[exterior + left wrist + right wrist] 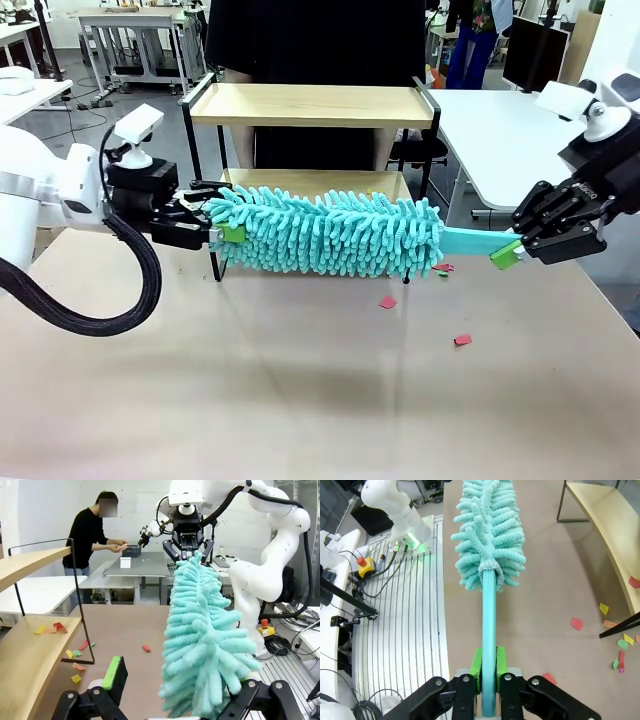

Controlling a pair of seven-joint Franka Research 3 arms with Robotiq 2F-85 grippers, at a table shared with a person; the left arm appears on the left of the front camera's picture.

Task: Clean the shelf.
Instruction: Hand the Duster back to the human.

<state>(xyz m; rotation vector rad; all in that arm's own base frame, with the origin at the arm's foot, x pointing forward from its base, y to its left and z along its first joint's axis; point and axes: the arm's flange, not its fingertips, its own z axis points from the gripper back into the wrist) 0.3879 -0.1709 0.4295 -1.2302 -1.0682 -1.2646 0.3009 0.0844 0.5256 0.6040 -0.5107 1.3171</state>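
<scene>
The shelf (312, 104) stands at the table's far middle, its lower board (25, 665) carrying a few coloured paper scraps (50, 628). A teal fluffy duster (335, 232) hangs level in front of that lower board. My right gripper (510, 252) is shut on the duster's teal handle (489, 630), green pads (477, 667) pressed to both sides. My left gripper (222, 232) is open, and the tip of the duster's fluffy head (200, 645) lies between its spread fingers (112, 672).
More paper scraps lie on the table by the shelf's foot (388, 302) (462, 340) (576, 623). A person in black (310, 40) stands right behind the shelf. The near half of the tabletop (300, 400) is bare. White tables stand beyond.
</scene>
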